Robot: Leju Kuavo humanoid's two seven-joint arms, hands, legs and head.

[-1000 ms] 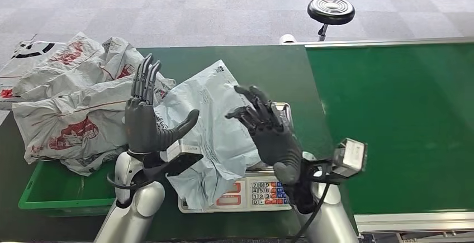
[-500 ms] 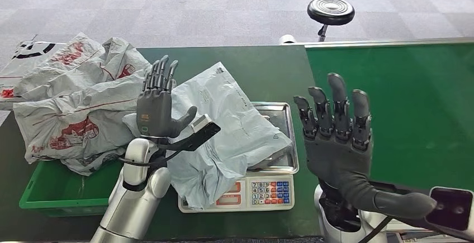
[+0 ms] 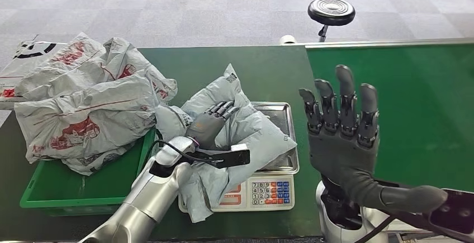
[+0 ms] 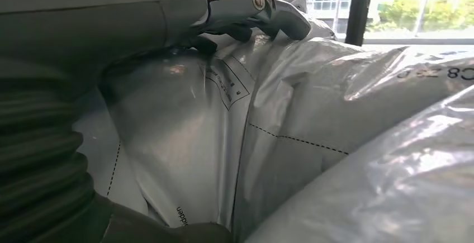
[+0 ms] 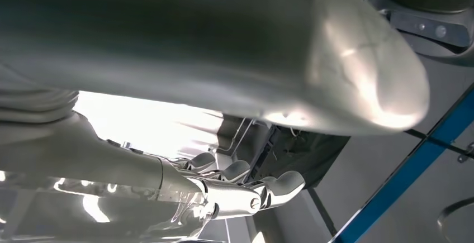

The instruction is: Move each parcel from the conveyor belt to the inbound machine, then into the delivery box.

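Note:
A grey poly parcel (image 3: 251,134) lies crumpled on the steel pan of the scale (image 3: 283,114), the inbound machine, and hangs over its front. My left hand (image 3: 208,124) lies on the parcel's left side with its fingers stretched out across the plastic. The left wrist view shows the thumb (image 4: 268,8) pressed into the parcel (image 4: 313,103). My right hand (image 3: 341,137) is raised upright in front of the green conveyor belt (image 3: 413,103), fingers spread, holding nothing. The green delivery box (image 3: 56,203) stands to the left.
Several grey parcels with red print (image 3: 84,103) are heaped over the delivery box. The scale's keypad (image 3: 269,190) faces me. A black round stool (image 3: 331,11) stands on the carpet beyond the table. A dark green table top (image 3: 235,64) lies behind the scale.
My left hand has dropped from an upright open pose onto the parcel; the parcel has bunched up. My right hand has stayed raised, shifting slightly to the right.

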